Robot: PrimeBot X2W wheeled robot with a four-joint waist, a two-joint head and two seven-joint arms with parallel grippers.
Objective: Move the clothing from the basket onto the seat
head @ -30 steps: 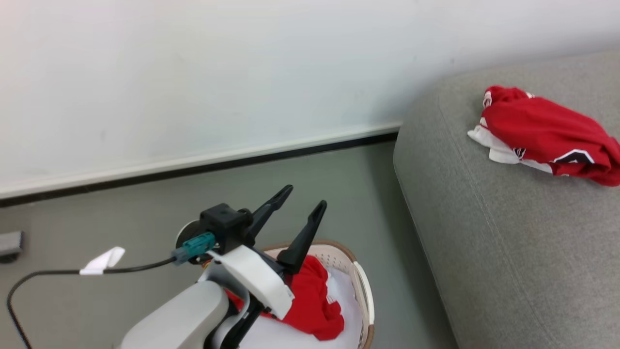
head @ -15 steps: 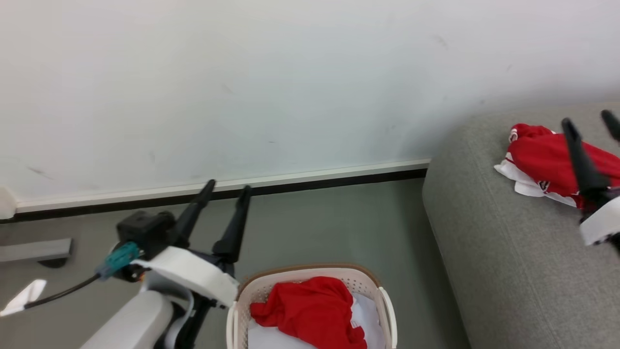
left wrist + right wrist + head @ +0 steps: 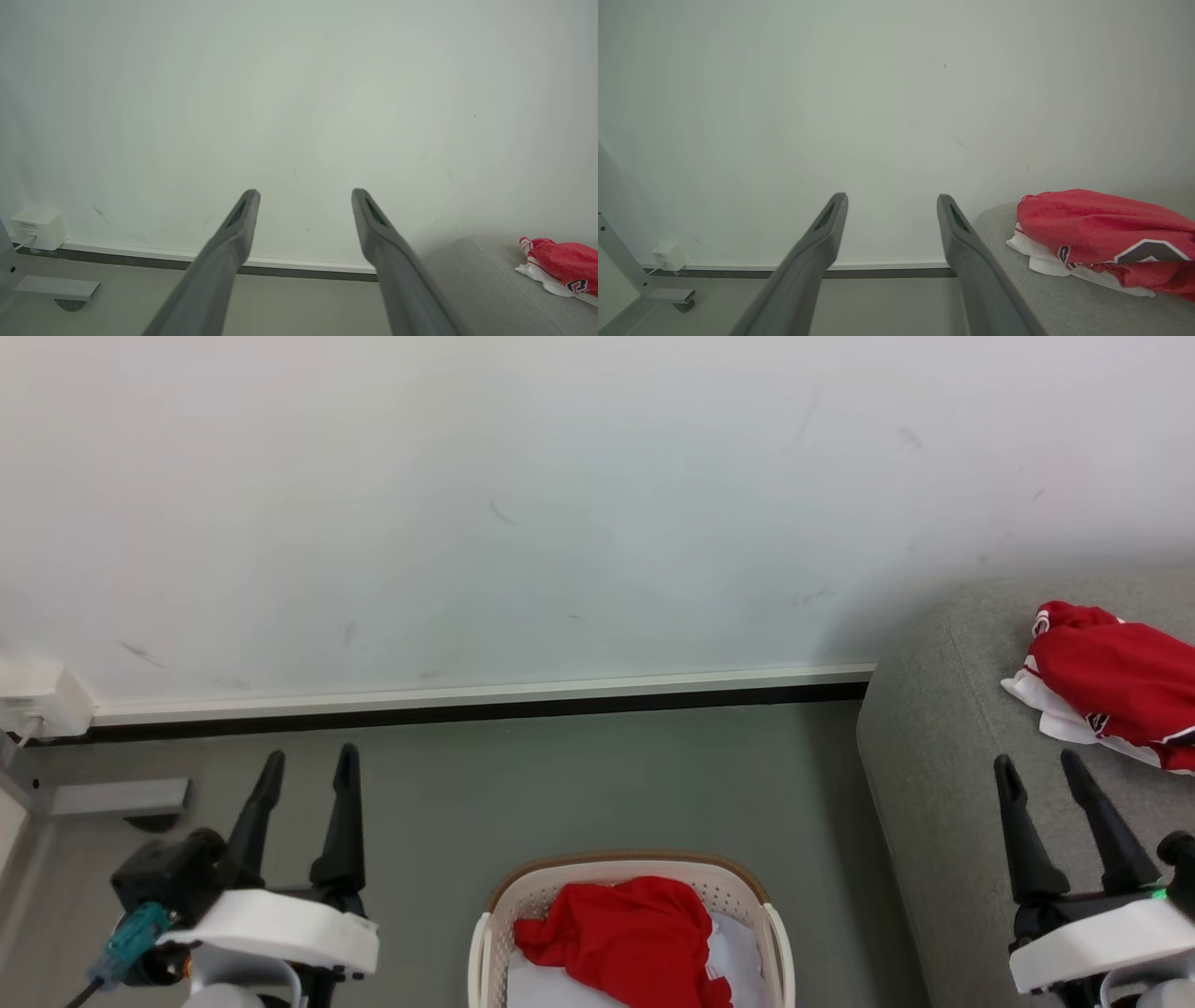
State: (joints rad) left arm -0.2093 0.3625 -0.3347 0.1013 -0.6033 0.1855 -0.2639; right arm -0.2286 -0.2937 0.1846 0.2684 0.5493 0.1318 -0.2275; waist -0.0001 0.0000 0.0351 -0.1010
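Head view puts both arms low at the corners. We read the left jaws as spread apart with nothing between them, and the right jaws as equally apart and empty. In the left wrist view only wall, skirting and grey floor fill the gap between the fingers [image 3: 229, 254]. The basket [image 3: 621, 857] stands on the floor [image 3: 597, 775] between the two sets of jaws, nearer us than their tips. In it the plain red garment [image 3: 635, 938] lies bunched on a pale sheet [image 3: 742, 957]. The striped garment [image 3: 1120, 686] already rests on the sofa [image 3: 943, 756], just beyond the right jaws' tips and a little to their right. So we judge the task half done, with the step in hand being the drawing back of both arms. Both sets of jaws point up toward the wall and neither is over the basket, so the next move calls for one arm to swing inward and tip its jaws down into it. We should pinch a raised fold of red cloth only, since the sheet beneath could come up too. Then we would lift clear of the brown rim before carrying rightward to the sofa.
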